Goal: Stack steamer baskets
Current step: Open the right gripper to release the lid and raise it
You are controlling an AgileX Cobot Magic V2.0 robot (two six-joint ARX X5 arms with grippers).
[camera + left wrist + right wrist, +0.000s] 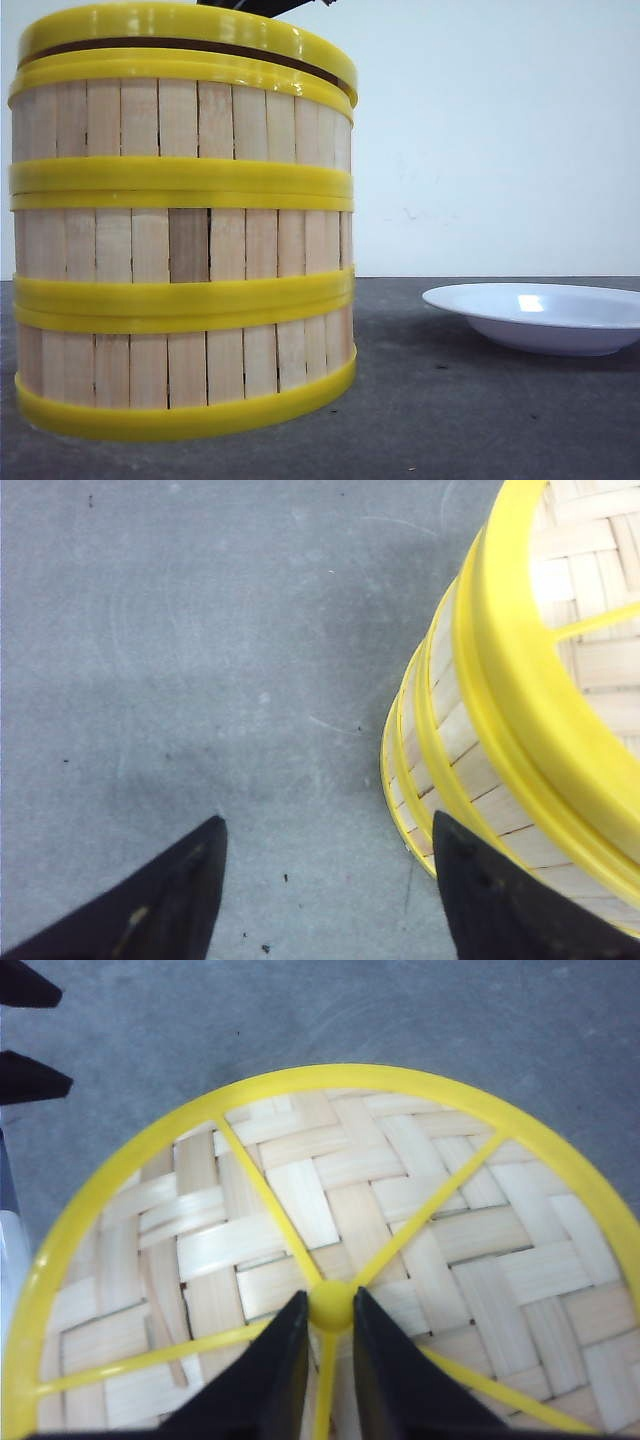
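Note:
Three steamer baskets [180,250] stand stacked on the dark table, close to the front camera. Over the top one is the woven lid, its yellow rim [190,25] slightly tilted, with a dark gap showing under it. My right gripper [330,1305] is shut on the lid's yellow knob [330,1310] at the middle of the woven lid [330,1200]. My left gripper [328,820] stands open above bare table, just beside the stack [440,750], with one fingertip [470,880] in front of the stack's wall. Nothing is between its fingers.
A white shallow plate [540,315] lies on the table to the right of the stack. A pale wall closes the back. A dark part of the right arm [255,5] shows at the top edge above the lid.

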